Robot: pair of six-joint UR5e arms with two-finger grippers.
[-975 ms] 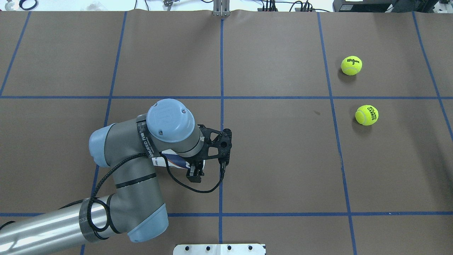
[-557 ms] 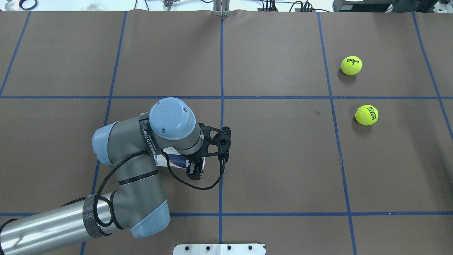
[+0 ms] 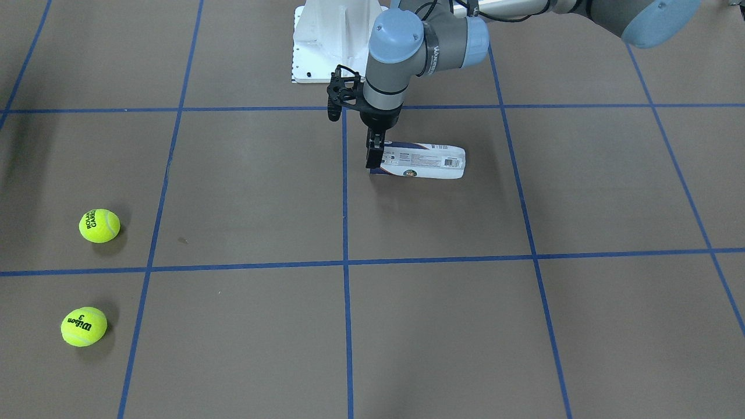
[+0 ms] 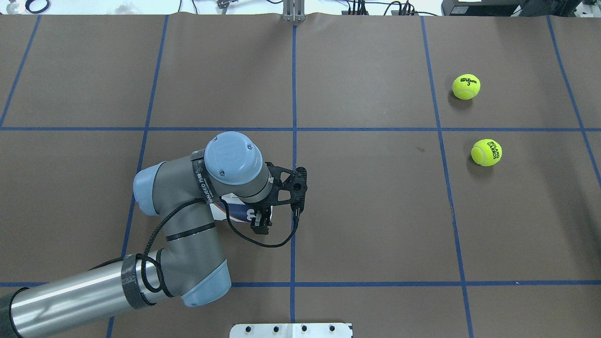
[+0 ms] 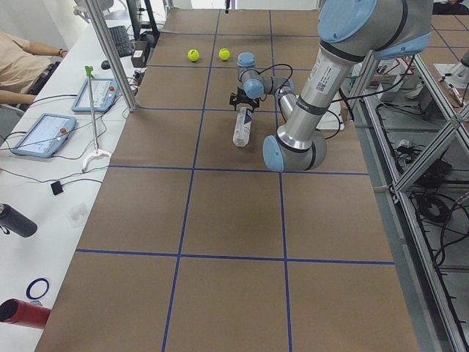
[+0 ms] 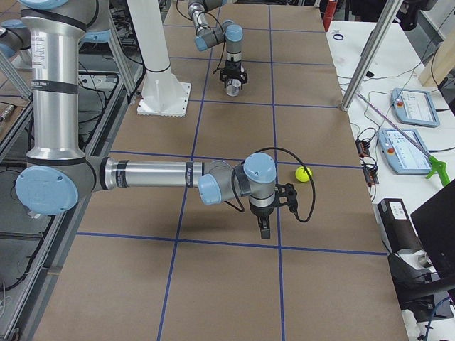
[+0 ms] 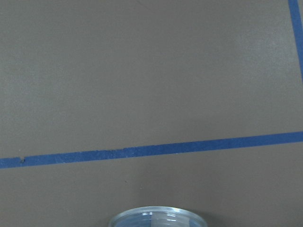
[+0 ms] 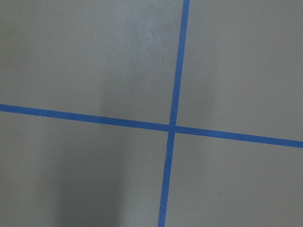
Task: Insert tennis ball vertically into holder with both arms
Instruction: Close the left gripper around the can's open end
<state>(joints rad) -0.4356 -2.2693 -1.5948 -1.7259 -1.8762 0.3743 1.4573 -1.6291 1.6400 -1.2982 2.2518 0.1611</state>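
The holder (image 3: 428, 161), a clear tube with a white and navy label, lies on its side on the brown table. In the overhead view (image 4: 235, 211) my left wrist mostly hides it. My left gripper (image 3: 375, 158) points down at the tube's end nearest the centre line, fingers wide open; it also shows from overhead (image 4: 261, 224). The rim shows at the bottom of the left wrist view (image 7: 156, 218). Two yellow tennis balls (image 4: 466, 87) (image 4: 486, 152) rest far to the right. My right gripper (image 6: 264, 229) hangs over bare table near one ball (image 6: 303, 174); I cannot tell its state.
The white pedestal base (image 3: 326, 46) stands at the robot's edge of the table, close behind the left wrist. Blue tape lines (image 8: 173, 127) cross the table. Operator tables with tablets (image 5: 44, 134) line the far side.
My left arm has lowered a little. Its gripper has moved a little forward at the tube's end. The balls have not moved.
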